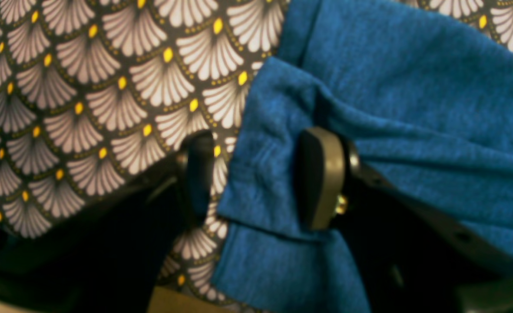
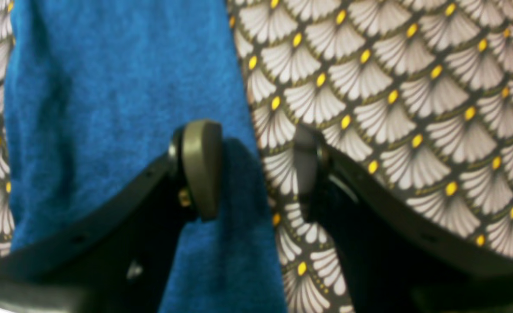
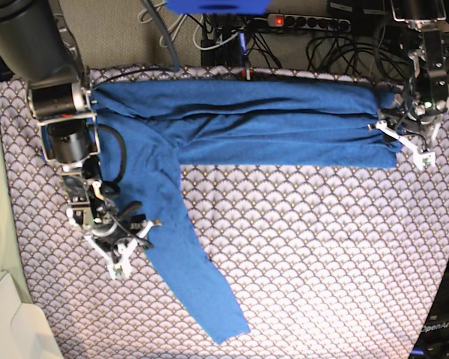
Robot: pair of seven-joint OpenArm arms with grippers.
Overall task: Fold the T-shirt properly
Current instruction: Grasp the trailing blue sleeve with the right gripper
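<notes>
Fabric edges sit between both sets of fingers, which tells you why each arm is parked where it is. On the base view's left, your right hand (image 3: pixel 123 250) stands with its fingers apart, straddling the border of the T-shirt (image 3: pixel 239 123) where the loose sleeve runs down across the surface (image 3: pixel 322 247). In the right wrist view one pad rests over blue knit and the other over bare patterned cloth, so the sleeve's edge lies in the gap, not yet pinched. That placement looks chosen for gathering the sleeve inward.

Across the garment, your left hand (image 3: pixel 404 142) is at the far end of the folded band of the body. Its fingers are also apart, with a bunched lip of fabric rising between them in the left wrist view; whether they press it, I cannot tell.

Only "OpenArm" on a base, below the left hand, can be read; the shirt itself is plain.
</notes>
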